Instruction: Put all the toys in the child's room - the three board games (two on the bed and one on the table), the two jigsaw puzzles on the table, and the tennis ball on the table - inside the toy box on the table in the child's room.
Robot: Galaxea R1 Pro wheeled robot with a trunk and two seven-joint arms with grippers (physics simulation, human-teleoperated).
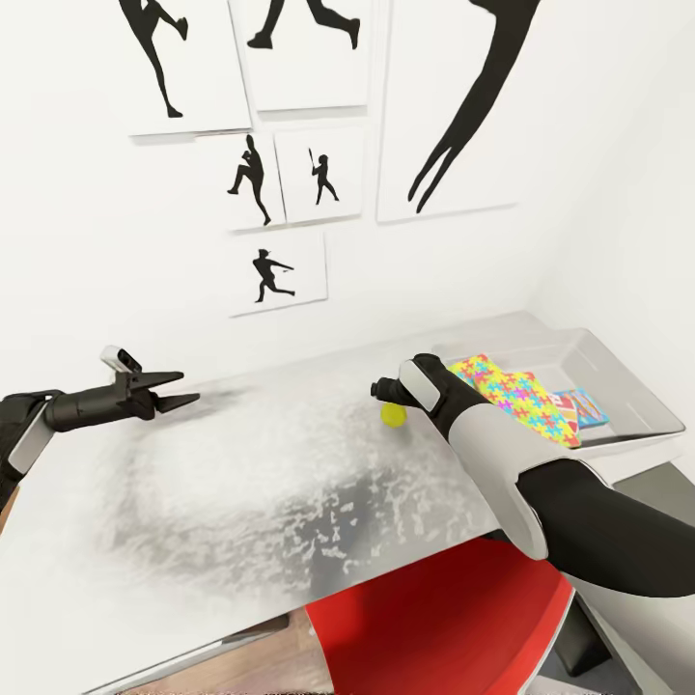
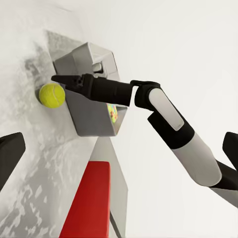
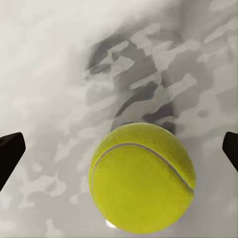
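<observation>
White walls hung with black silhouette prints (image 1: 278,273) back a mottled grey table (image 1: 241,483). Nearest, a red chair (image 1: 434,627) sits tucked under the table's front edge. Over the left part of the table the left gripper (image 1: 183,391) hovers with its fingers spread and nothing between them. Farther along, the right gripper (image 1: 384,391) points down at the tennis ball (image 1: 393,414), which rests on the table just below it; from the right wrist camera the tennis ball (image 3: 142,177) lies between the wide-apart fingertips (image 3: 10,153), untouched. Beyond, the grey toy box (image 1: 618,381) stands at the table's right end, holding two colourful jigsaw puzzles (image 1: 512,396) and board games (image 1: 584,407).
</observation>
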